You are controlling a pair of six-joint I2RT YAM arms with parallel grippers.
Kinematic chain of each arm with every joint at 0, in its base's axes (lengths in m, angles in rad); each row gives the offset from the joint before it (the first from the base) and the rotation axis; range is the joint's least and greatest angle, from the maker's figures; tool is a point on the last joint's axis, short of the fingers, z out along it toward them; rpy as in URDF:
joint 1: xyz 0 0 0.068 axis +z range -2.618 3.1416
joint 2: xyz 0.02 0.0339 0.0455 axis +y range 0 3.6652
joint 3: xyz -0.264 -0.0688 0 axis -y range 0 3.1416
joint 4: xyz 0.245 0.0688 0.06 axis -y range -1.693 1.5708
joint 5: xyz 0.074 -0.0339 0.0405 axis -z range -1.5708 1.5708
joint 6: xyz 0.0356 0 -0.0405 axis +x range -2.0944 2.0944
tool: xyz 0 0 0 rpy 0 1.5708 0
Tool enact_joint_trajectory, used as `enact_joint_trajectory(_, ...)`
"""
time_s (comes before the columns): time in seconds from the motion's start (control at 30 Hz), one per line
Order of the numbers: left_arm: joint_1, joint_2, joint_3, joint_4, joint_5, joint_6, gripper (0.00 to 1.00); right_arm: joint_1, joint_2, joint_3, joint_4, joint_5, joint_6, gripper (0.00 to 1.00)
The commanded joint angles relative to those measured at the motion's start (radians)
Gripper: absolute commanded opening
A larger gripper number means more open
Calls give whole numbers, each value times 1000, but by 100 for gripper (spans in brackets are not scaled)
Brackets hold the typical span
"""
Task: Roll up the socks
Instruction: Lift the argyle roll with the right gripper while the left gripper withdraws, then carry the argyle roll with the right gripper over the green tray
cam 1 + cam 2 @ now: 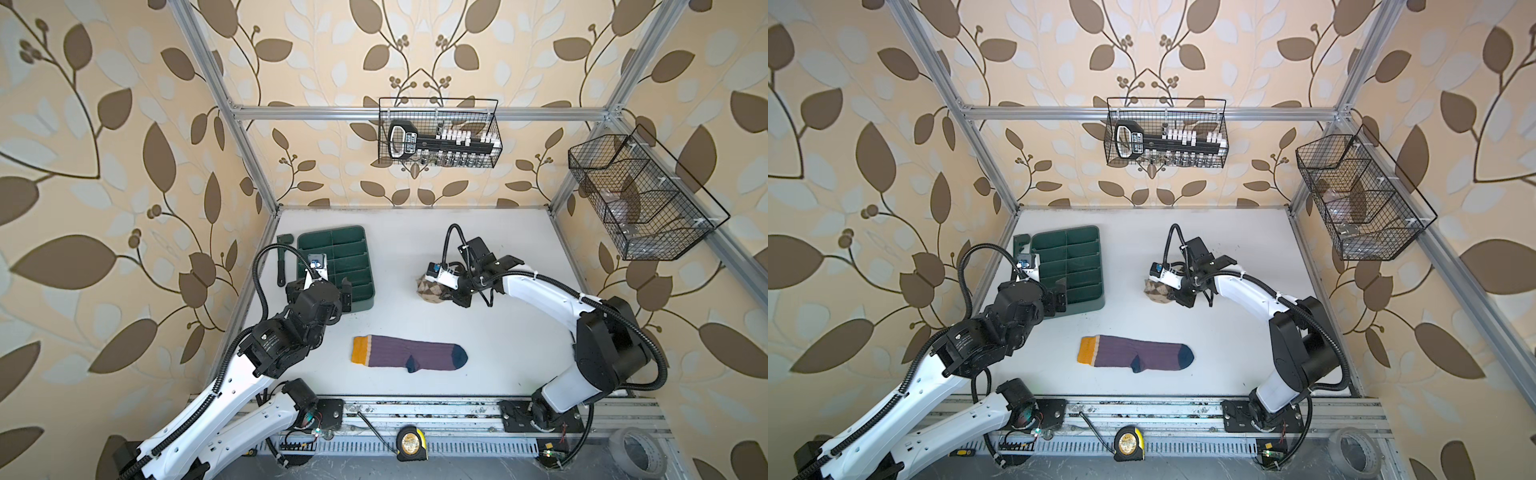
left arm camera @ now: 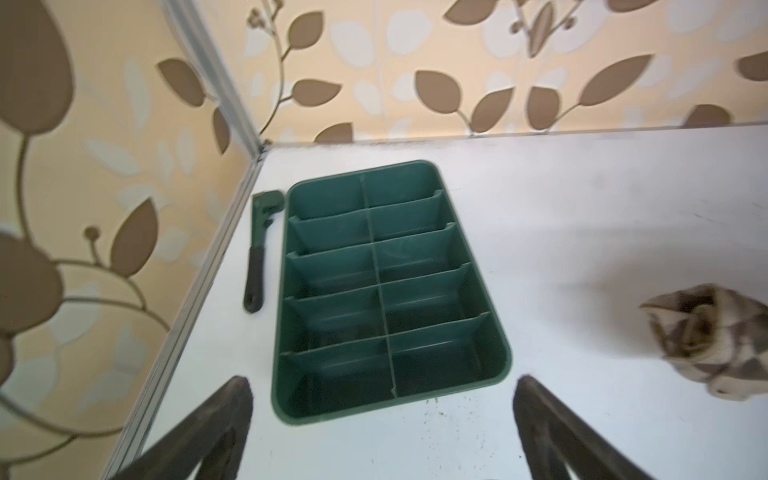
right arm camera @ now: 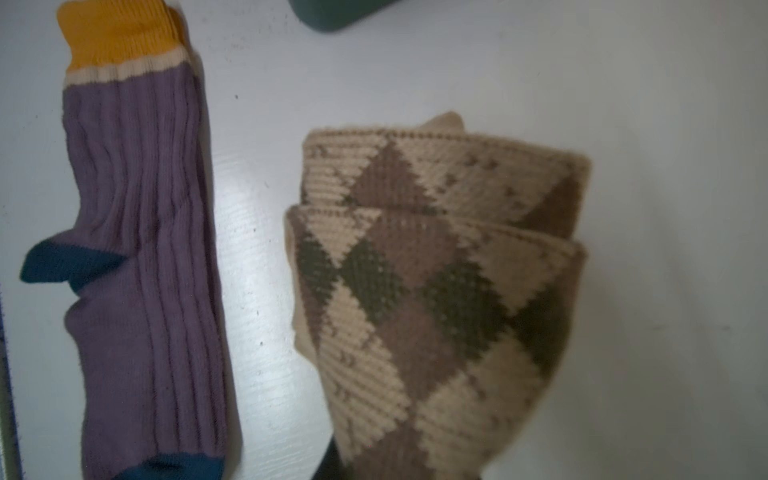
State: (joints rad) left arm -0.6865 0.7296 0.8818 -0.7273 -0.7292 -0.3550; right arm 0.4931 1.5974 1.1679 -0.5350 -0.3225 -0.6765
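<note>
White table (image 1: 498, 332) — argyle sock (image 1: 427, 288) in right pincer (image 1: 444, 295).

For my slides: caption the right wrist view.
Rolled argyle sock up close; purple sock lies flat, unrolled, beside it on the white table.

- left arm (image 1: 232, 374) — elbow bent, wrist raised beyond the cuff end of the purple sock (image 1: 409, 352); left gripper (image 1: 347, 294) with jaws spread wide.
- right arm (image 1: 540, 286) — reaching inward past that sock's toe end; right gripper (image 1: 445, 296) clamped on the rolled argyle sock (image 1: 428, 289).
</note>
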Motion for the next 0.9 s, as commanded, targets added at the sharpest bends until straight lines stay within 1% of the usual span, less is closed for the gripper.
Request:
enact_joint_trajectory(0.0,1,13,25,-110,-184,-169,99,60,-11,102,105,48,12,0)
enact_joint_trajectory(0.1,0,39,54,-169,-264,-244,99,109,46,186,190,108,-17,0)
enact_joint_trajectory(0.17,1,48,86,-233,-346,-309,99,149,108,257,225,168,-57,0)
enact_joint_trajectory(0.27,1,26,138,-401,-484,-494,99,208,222,371,257,279,-151,0)
enact_joint_trajectory(0.3,0,11,145,-424,-497,-512,99,222,259,406,267,301,-161,0)
enact_joint_trajectory(0.37,-1,-37,138,-418,-506,-480,99,249,346,503,290,353,-208,0)
enact_joint_trajectory(0.43,-1,-82,108,-365,-505,-406,99,277,436,589,312,406,-250,0)
enact_joint_trajectory(0.57,1,-145,46,-299,-516,-355,99,320,587,695,403,517,-343,0)
enact_joint_trajectory(0.67,-1,-160,31,-277,-536,-342,99,328,684,779,430,565,-347,0)
enact_joint_trajectory(0.73,0,-162,35,-275,-542,-340,99,334,749,852,419,601,-348,0)
enact_joint_trajectory(0.87,0,-159,34,-257,-556,-322,99,350,830,912,404,628,-416,0)
